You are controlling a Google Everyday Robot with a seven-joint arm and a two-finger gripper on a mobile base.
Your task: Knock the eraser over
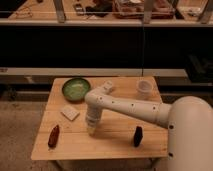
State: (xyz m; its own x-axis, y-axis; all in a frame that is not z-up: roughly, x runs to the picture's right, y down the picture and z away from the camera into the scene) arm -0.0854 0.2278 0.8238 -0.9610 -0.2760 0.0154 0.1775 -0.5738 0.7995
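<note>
The eraser (137,136), a small nearly black block, stands upright near the front right of the wooden table (115,145). My gripper (92,131) hangs down from the white arm over the middle of the table, well to the left of the eraser and apart from it. It holds nothing that I can see.
A green bowl (76,89) sits at the back left. A white cup (144,88) stands at the back right. A flat white square pad (70,112) lies left of the gripper. A reddish-brown bottle-shaped object (53,136) lies at the front left. My white arm (130,106) crosses the table.
</note>
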